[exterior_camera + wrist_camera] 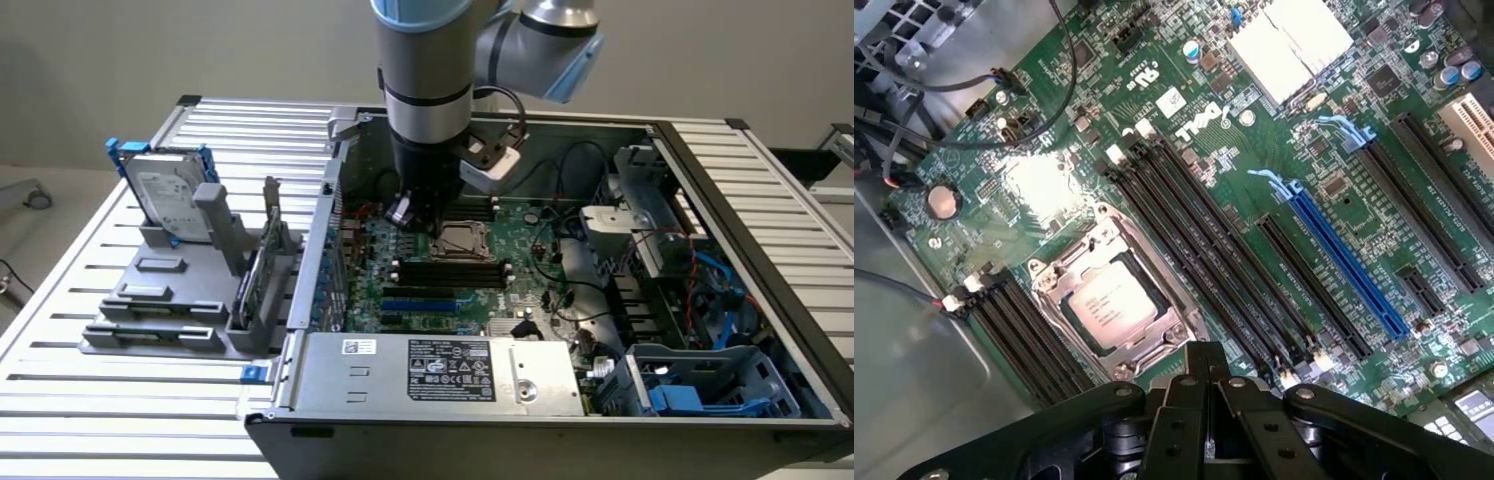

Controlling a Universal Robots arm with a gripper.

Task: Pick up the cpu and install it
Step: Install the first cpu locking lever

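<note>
The cpu [1112, 303] already lies flat inside the socket [1116, 300] on the motherboard [1184, 130], its pale top plate facing up and framed on all sides by the dark metal bracket, so the placing part of the job looks done; whether the bracket is latched down I cannot tell. The gripper [1204, 365] has its jaws shut together with nothing between them, and it hangs just above the board, close beside the socket's edge rather than over the chip. In the exterior view the arm reaches down into the open computer case [747, 200], with the gripper [404, 213] near the socket [463, 238] in the middle of the board. Black memory slots [1224, 270] run along both sides of the socket, and a blue expansion slot [1344, 260] lies further off, so the space around the chip is tight. Cables and a drive cage crowd the case's side at the exterior view's right, and a power supply [441, 370] sits at its near edge. Outside the case, on the slatted table [80, 400], a hard drive [167, 190] stands upright in a grey fixture [160, 300], well apart from the work.
</note>
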